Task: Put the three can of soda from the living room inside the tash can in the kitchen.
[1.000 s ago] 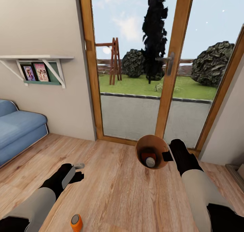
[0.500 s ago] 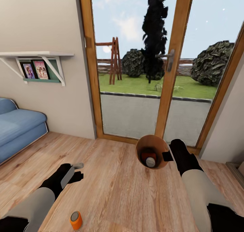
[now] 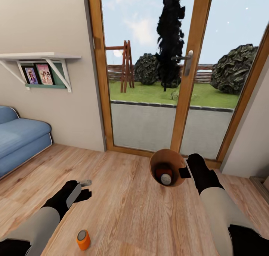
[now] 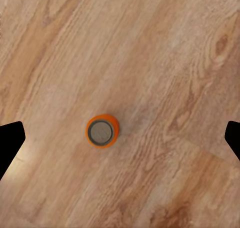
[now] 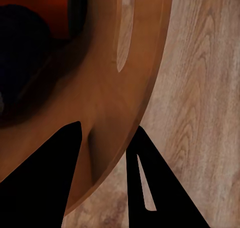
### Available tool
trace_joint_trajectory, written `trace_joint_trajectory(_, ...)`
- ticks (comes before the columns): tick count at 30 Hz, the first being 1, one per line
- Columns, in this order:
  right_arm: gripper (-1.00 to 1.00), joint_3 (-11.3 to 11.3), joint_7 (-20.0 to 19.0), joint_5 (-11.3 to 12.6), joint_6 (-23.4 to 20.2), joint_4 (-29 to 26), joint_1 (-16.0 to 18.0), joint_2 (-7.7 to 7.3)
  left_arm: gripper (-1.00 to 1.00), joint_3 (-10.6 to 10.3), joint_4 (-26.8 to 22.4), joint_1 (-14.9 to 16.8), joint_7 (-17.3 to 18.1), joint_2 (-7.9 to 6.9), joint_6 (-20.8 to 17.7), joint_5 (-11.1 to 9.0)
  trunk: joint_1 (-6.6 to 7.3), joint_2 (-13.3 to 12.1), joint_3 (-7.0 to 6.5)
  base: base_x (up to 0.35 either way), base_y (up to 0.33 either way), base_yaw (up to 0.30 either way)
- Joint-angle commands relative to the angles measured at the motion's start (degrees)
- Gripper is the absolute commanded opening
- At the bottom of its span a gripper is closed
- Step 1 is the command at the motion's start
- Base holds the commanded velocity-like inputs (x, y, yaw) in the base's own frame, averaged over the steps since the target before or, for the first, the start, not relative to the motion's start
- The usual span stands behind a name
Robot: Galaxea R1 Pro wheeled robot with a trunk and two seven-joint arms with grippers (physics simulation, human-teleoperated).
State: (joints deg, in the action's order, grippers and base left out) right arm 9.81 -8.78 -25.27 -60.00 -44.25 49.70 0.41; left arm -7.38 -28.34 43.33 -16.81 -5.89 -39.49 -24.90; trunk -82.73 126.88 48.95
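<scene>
The last orange can (image 3: 83, 239) stands upright on the wood floor (image 3: 130, 218), apart from the trash can (image 3: 167, 167), which the right fingers (image 5: 107, 153) pinch by its rim; two cans seem inside. The left fingers (image 4: 120, 138) hang spread wide, empty, above the can; next, descend and close.

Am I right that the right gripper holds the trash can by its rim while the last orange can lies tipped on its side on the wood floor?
Not quite. The orange can stands upright on the wood floor, as the left wrist view shows: its silvery top faces straight up. The rest holds: the right gripper is shut on the trash can at its rim.
</scene>
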Motion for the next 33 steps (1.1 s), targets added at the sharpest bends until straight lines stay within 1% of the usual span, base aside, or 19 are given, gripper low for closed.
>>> trace_joint_trajectory(1, -1.00, 0.0, -0.1, 0.6, 0.0, -0.1, 0.0, 0.01, 1.00, 0.0, 0.0, 0.0, 0.0, -0.09, 0.0, 0.0, -0.22, 0.4, 0.17, 0.000, 0.000, 0.000)
trace_joint_trajectory(3, -1.00, 0.0, -0.1, 0.6, 0.0, -0.1, 0.0, 0.02, 1.00, 1.0, 0.0, 0.0, 0.0, -0.53, 0.0, 0.0, -0.66, 1.2, 0.53, 0.000, 0.000, 0.000)
trace_joint_trajectory(5, -1.00, 0.0, -0.1, 0.6, 0.0, -0.1, 0.0, 0.03, 1.00, 2.5, 0.0, 0.0, 0.0, -0.82, 0.0, 0.0, -1.10, 2.0, 0.89, 0.000, 0.000, 0.000)
trace_joint_trajectory(7, -1.00, 0.0, -0.1, 0.6, 0.0, -0.1, 0.0, -0.02, 1.00, 5.8, -0.2, 0.0, 0.0, -1.25, 0.1, 0.1, -1.54, 2.8, 1.25, 0.000, 0.000, 0.000)
trace_joint_trajectory(10, -1.00, 0.0, -0.1, 0.6, 0.0, -0.1, 0.0, -0.04, 1.00, 6.6, -0.2, 0.0, 0.0, -1.61, 0.1, 0.1, -2.20, 4.0, 1.79, 0.000, 0.000, 0.000)
trace_joint_trajectory(11, -1.00, 0.0, -0.1, 0.6, 0.0, -0.1, 0.0, -0.04, 1.00, 7.0, -0.2, 0.0, 0.0, -2.03, 0.1, 0.1, -2.42, 4.4, 1.97, 0.000, 0.000, 0.000)
trace_joint_trajectory(18, -1.00, 0.0, -0.1, 0.6, 0.0, -0.1, 0.0, -0.04, 1.00, 7.6, -0.2, 0.0, 0.0, -2.86, 0.1, 0.1, -3.95, 7.2, 3.22, 0.000, 0.000, 0.000)
trace_joint_trajectory(33, -1.00, 0.0, -0.1, 0.6, 0.0, -0.1, 0.0, -0.05, 1.00, 7.7, 0.0, 0.0, 0.0, -2.90, 0.3, 0.1, -7.25, 13.3, 5.92, 0.000, 0.000, 0.000)
